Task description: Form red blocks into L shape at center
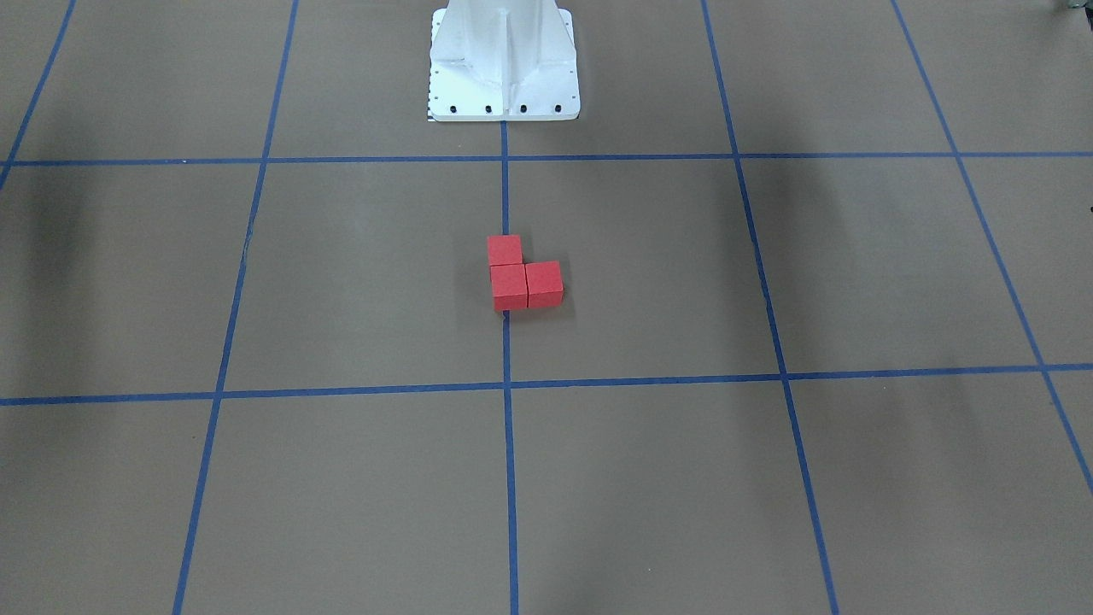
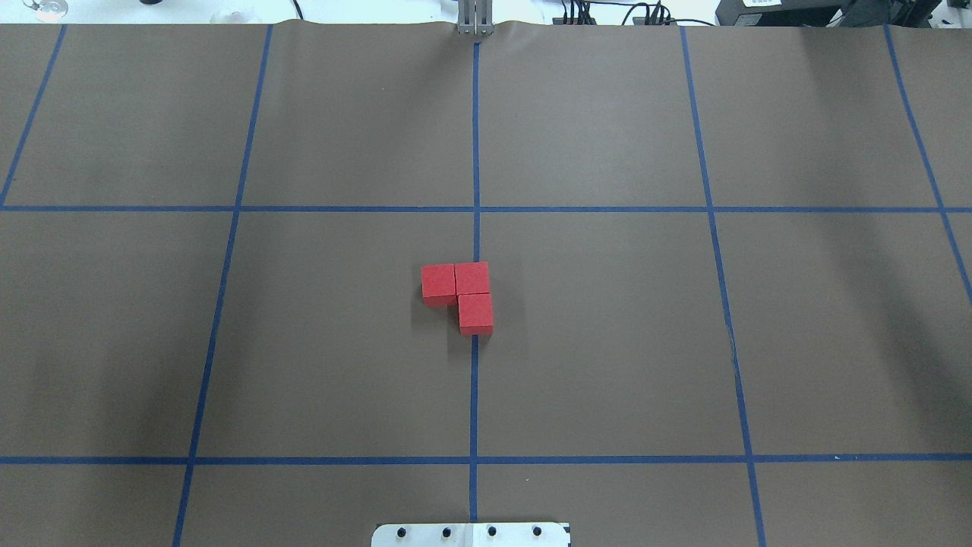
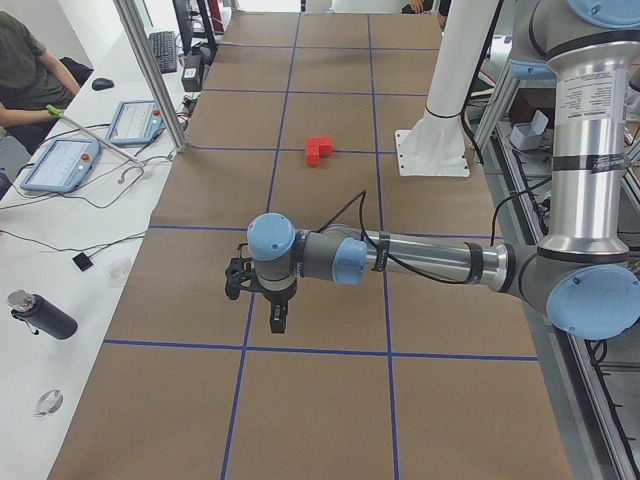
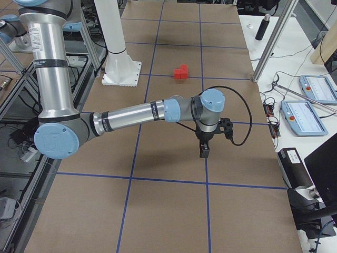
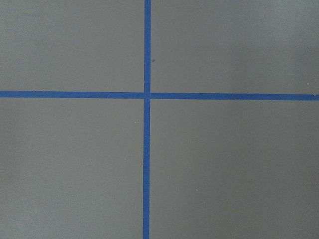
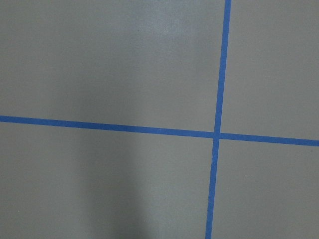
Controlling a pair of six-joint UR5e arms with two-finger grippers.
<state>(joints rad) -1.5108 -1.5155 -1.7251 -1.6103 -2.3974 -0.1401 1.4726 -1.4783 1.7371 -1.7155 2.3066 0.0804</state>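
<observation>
Three red blocks sit touching in an L on the brown floor at the center (image 2: 475, 243), on the blue tape line. In the overhead view they are a left block (image 2: 438, 281), a corner block (image 2: 471, 277) and a near block (image 2: 475, 313). The group also shows in the front view (image 1: 509, 284), the left side view (image 3: 318, 150) and the right side view (image 4: 181, 72). My left gripper (image 3: 275, 320) and my right gripper (image 4: 204, 153) hang over bare floor far from the blocks. Each shows only in a side view, so I cannot tell if it is open or shut. Both wrist views show only floor and tape.
The white metal base (image 1: 504, 77) stands behind the blocks and also shows in the overhead view (image 2: 471, 534). A side table holds tablets (image 3: 60, 160) and a dark bottle (image 3: 40, 315); a seated person (image 3: 25, 60) is beside it. More tablets (image 4: 305, 113) lie on the other side.
</observation>
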